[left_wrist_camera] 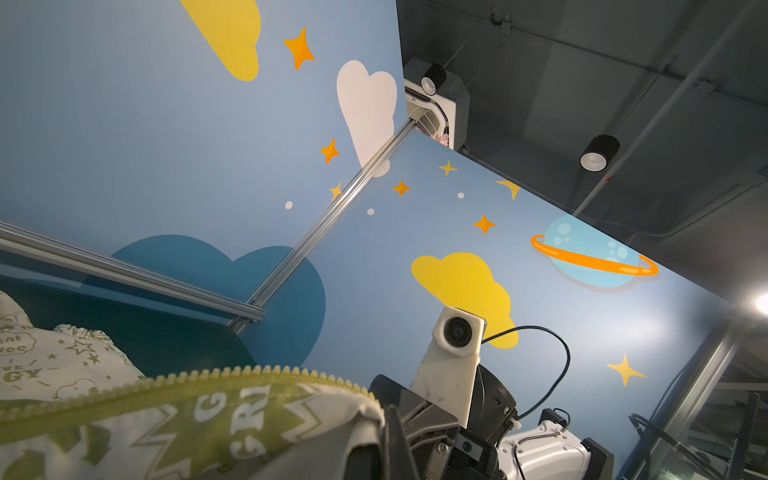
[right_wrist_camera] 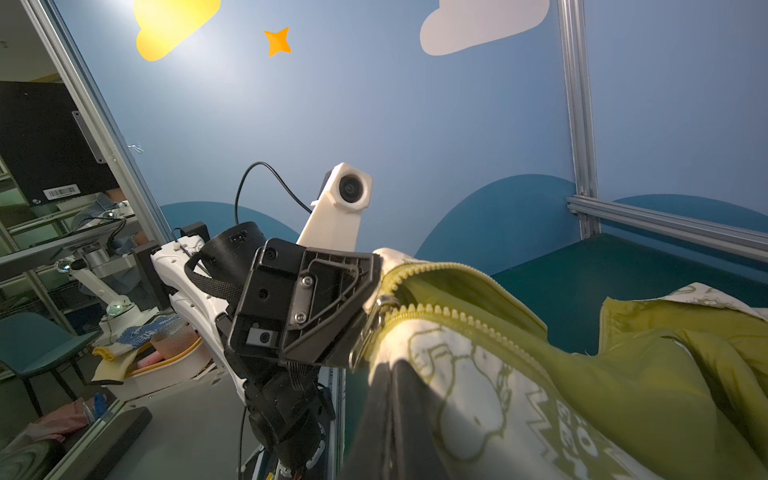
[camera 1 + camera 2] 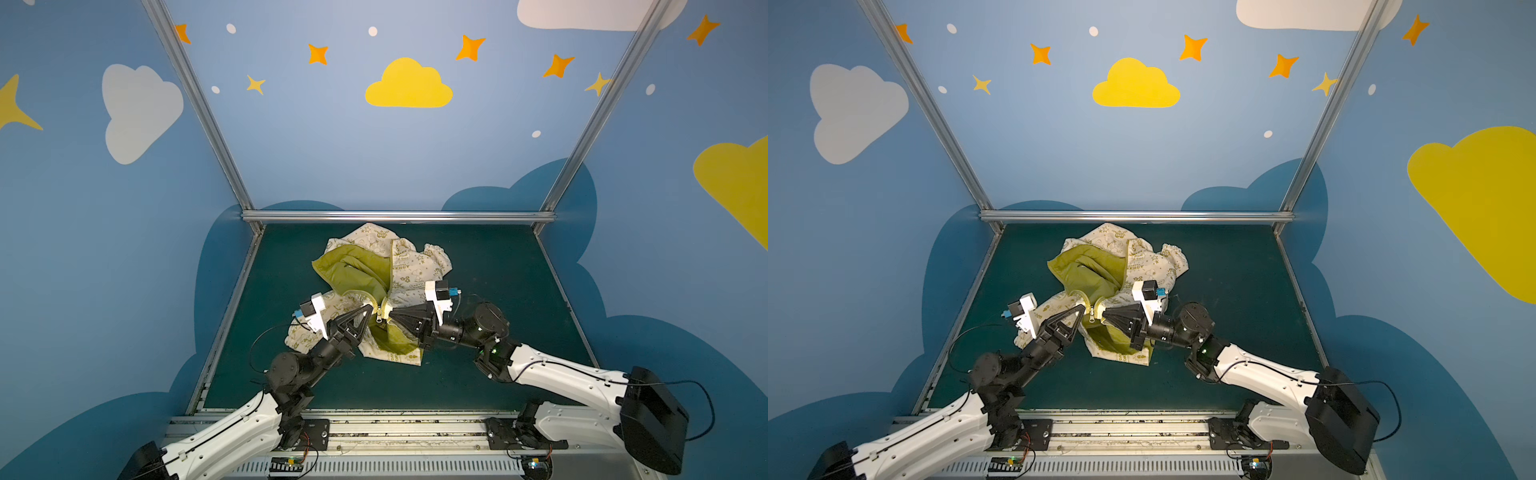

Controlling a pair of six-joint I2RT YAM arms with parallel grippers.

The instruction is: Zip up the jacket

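Observation:
The jacket [image 3: 374, 270] [image 3: 1113, 266] lies crumpled mid-table in both top views, cream with olive print, its olive lining turned up. Its front is lifted near the zipper's lower end. My left gripper [image 3: 369, 309] [image 3: 1080, 309] is shut on the cloth left of the zipper. From the other side, my right gripper [image 3: 392, 316] [image 3: 1105, 313] is shut on the cloth, tips nearly meeting. The metal zipper slider [image 3: 380, 319] [image 2: 370, 328] hangs between them. The left wrist view shows zipper teeth [image 1: 249, 372] over my left gripper [image 1: 380, 432]. The right wrist view shows my right gripper [image 2: 392, 374] pinching printed cloth [image 2: 465, 386].
The dark green table mat [image 3: 498, 291] is boxed in by an aluminium rail [image 3: 399, 216] at the back and blue painted walls on three sides. Both arm bases sit on the front rail [image 3: 399, 428]. Part of the jacket [image 3: 299, 336] lies under the left arm.

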